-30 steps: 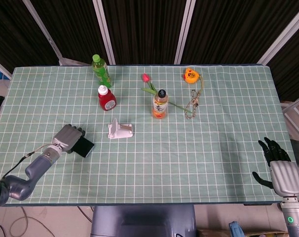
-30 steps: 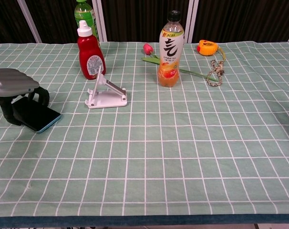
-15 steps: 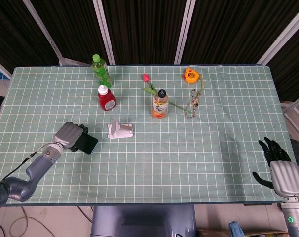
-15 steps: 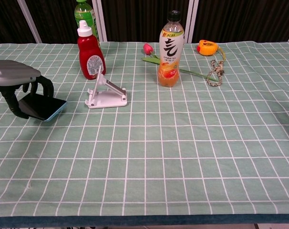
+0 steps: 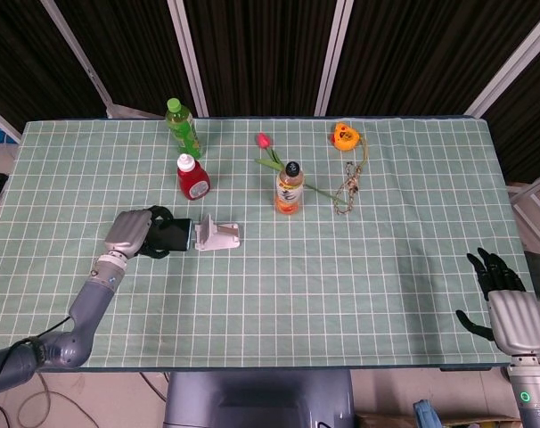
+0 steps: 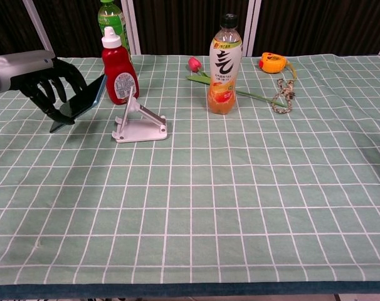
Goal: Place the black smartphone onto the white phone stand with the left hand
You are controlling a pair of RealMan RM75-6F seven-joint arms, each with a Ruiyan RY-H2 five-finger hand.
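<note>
- Carrying stage: left hand [image 6: 42,78] has its fingers [image 6: 52,88] clamped on the phone [image 6: 83,99], lifted clear of the bench [image 6: 240,188] and tilted, one short end up.
- Phone is just left of the stand [image 6: 138,125], close but not touching it as far as the chest view shows; head view puts the phone [image 5: 170,236] right beside the stand [image 5: 216,235], gap small.
- Stand sits upright on the bench, cradle empty, w/ nothing resting on it yet.
- Done, judging by layout: pick-up and most of the approach. Left: last bit of travel over to the stand, set the phone's lower edge into the lip, lean it back, let go.
- Red ketchup bottle [image 6: 118,69] stands just behind the stand; likely the thing to avoid bumping on the way in.
- Right hand [image 5: 502,299] is well away from the stand, at the bench's near right corner, fingers apart, holding nothing.
</note>
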